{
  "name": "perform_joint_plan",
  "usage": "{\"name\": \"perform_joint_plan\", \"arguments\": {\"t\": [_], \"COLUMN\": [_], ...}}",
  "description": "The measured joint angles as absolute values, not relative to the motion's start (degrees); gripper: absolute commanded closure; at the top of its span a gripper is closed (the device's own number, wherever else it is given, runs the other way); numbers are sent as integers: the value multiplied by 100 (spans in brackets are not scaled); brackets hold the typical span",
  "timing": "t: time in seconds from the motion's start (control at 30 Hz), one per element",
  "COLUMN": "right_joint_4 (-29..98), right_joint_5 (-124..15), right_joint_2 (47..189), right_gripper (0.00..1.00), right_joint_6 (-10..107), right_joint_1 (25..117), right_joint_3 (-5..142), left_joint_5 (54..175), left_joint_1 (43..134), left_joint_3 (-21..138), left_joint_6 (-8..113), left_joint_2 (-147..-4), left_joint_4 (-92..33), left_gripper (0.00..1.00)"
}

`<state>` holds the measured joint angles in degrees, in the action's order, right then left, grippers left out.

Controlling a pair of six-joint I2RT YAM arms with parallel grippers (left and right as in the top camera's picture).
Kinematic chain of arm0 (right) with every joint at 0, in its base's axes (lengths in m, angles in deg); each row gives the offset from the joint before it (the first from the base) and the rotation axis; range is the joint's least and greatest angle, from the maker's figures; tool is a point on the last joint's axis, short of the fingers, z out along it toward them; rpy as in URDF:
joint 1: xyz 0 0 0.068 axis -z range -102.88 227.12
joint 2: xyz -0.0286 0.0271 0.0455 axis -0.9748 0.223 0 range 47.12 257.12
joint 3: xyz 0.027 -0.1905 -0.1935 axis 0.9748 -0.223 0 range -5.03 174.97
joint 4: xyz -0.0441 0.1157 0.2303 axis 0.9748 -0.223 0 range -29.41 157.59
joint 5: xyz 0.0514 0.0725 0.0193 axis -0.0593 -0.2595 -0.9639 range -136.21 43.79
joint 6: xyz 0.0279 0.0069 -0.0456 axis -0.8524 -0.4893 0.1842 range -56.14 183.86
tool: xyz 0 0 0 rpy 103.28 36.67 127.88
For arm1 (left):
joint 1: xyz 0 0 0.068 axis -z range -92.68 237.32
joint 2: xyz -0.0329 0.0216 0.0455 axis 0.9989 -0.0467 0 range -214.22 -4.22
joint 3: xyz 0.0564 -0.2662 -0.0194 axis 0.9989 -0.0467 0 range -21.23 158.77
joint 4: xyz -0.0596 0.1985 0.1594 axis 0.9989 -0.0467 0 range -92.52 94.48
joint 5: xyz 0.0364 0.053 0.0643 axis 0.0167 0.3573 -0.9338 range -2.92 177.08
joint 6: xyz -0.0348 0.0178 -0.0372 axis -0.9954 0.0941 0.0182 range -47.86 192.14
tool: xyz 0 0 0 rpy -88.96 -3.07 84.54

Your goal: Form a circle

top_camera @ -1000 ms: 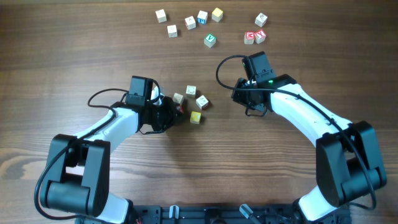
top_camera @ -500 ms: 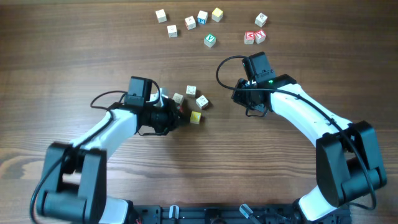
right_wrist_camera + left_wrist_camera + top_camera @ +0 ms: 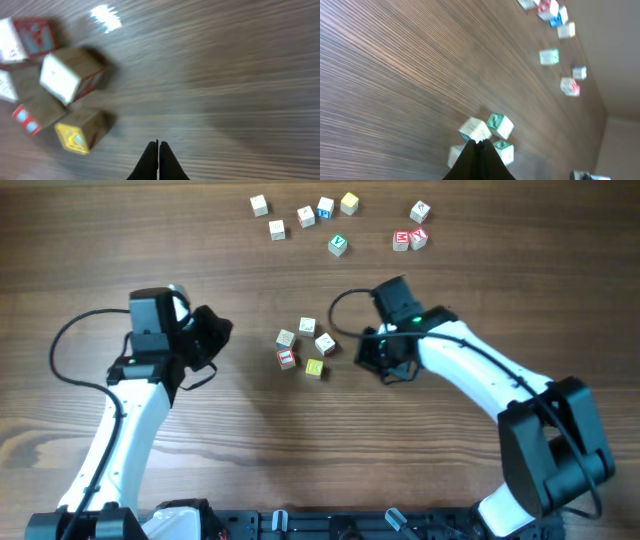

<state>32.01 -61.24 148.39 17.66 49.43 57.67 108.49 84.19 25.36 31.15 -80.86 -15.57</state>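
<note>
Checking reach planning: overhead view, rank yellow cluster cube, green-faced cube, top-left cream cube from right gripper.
1. Yellow cube, in the cluster, just left of the right gripper.
2. Green-faced cube, up top, middle.
3. Cream cube, far top-left.

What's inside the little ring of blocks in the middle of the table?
Only bare table shows inside the ring of blocks. Nothing covers that gap from above. The wood right under each block is hidden.
</note>
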Motion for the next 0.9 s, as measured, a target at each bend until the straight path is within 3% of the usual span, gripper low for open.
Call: {"name": "perform_joint_plan", "arguments": {"t": [0.27, 0.9], "right_joint_4": [3730, 4753], "right_joint_5": [-6148, -7066], "right_joint_2": [15451, 15904], "right_gripper": [96, 96], "right_joint_6": [787, 1165], "right_joint_1": [4377, 4377], "right_joint_3": [5767, 5769], "left_joint_5": [10668, 10469], "left_joint_1": [8137, 8137], "left_joint_3": [2536, 2536], "left_joint_6": [3287, 3309], "left_joint_2": [-8376, -8414], "left_joint_4": [-1634, -1719], "left_gripper": [92, 91]}}
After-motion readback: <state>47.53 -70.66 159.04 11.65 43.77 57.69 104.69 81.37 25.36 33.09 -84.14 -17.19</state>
